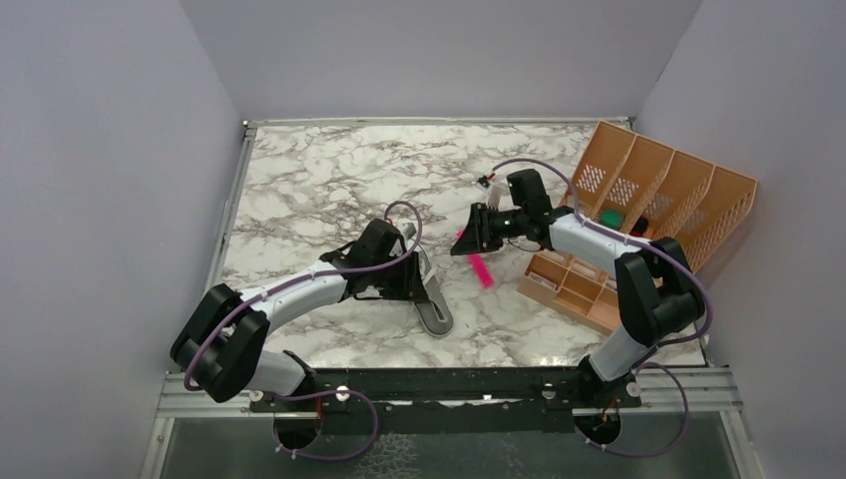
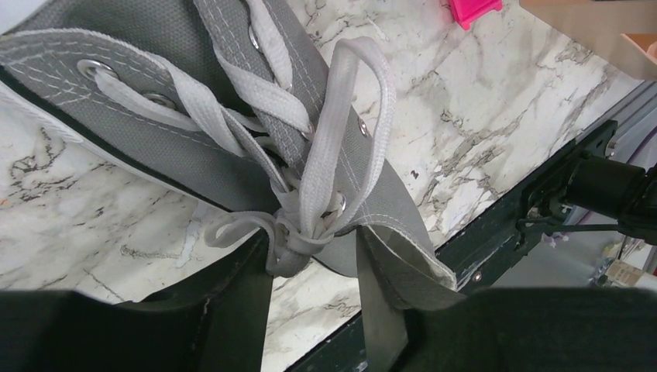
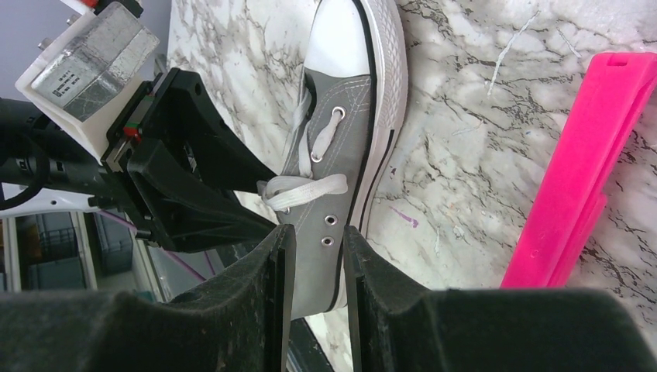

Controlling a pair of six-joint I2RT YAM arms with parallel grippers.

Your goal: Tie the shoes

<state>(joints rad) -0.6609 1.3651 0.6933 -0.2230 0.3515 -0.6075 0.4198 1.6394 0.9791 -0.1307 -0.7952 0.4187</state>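
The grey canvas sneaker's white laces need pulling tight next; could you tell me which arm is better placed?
Left, probably. The left gripper is closing around the white laces at the grey canvas sneaker. The right gripper hangs apart, beside the pink bar.

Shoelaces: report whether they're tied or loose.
Tied, at least loosely: the white laces form loops gathered into a knot, between the left gripper's open fingers on the grey sneaker. Tightness: cannot tell.

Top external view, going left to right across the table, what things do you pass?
Left gripper → grey sneaker → pink bar → right gripper → orange slotted organizer. The gripper and sneaker overlap, so their order is approximate, as is the pink bar's and right gripper's.
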